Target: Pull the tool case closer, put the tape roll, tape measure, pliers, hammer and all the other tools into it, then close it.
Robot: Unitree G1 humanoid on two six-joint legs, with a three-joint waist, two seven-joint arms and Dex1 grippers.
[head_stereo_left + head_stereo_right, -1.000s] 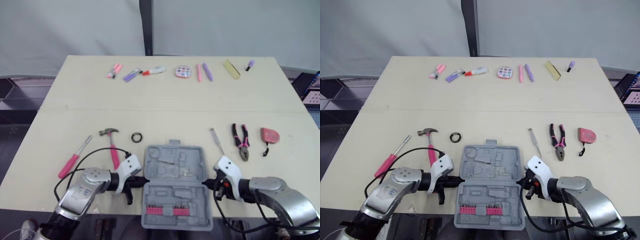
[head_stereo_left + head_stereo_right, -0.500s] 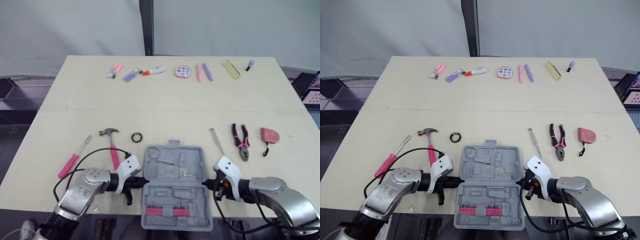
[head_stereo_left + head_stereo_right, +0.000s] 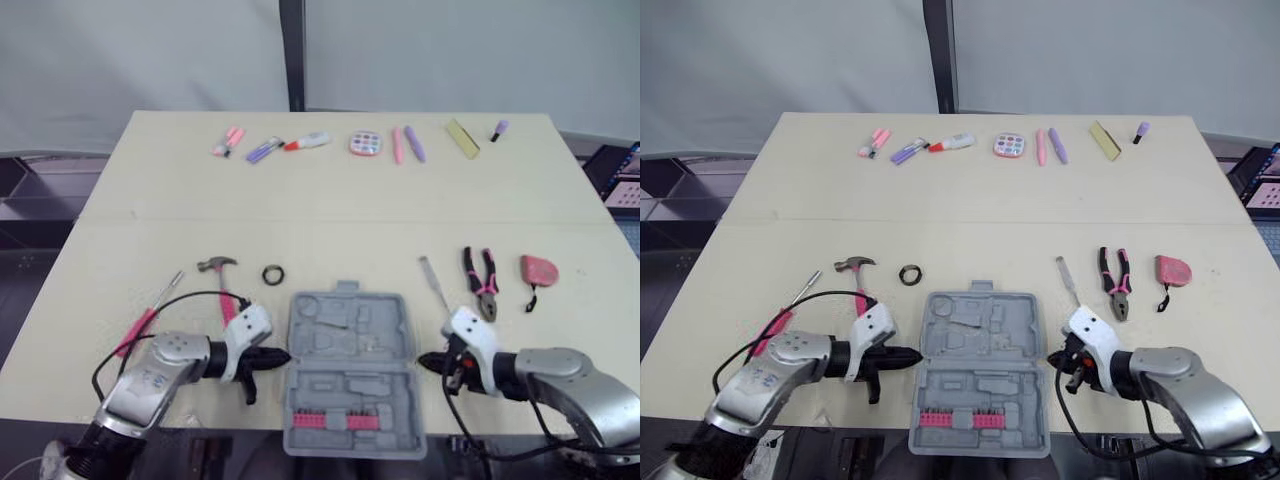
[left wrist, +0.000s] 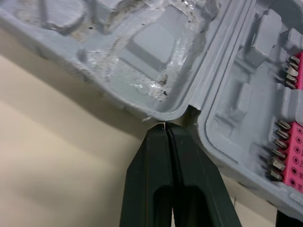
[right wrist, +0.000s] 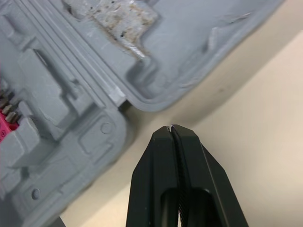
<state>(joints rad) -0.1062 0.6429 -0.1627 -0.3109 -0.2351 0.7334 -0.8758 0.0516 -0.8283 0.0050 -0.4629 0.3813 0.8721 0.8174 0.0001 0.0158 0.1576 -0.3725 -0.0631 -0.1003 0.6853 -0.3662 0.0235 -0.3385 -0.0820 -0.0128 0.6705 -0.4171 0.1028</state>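
At the far left, a pink-handled screwdriver (image 3: 140, 322) lies partly under our left arm. The left gripper (image 3: 282, 355) has its fingers pressed together, pinching nothing, with the tip at the hinge notch on the left side of the tool case (image 3: 345, 345). Beyond it lie the hammer (image 3: 222, 280) and the tape roll (image 3: 274, 273), well apart from each other.

The case lies open and flat near the table's (image 3: 150, 200) front edge, between our grippers. We judge it to be stiff moulded plastic, light while empty and likely to slide easily. We would take it by the side walls at the hinge line or by the handle tab on its far edge.

Right of the case, the right gripper (image 3: 424, 361) is also closed on nothing, just clear of the case's edge. Beyond it lie a slim metal tool (image 3: 432, 283), the pliers (image 3: 481, 283) and the tape measure (image 3: 538, 269).

The hammer looks head-heavy, so we would grip its handle close to the head. The flat tape roll wants a finger through its hole. The rounded tape measure may slip.
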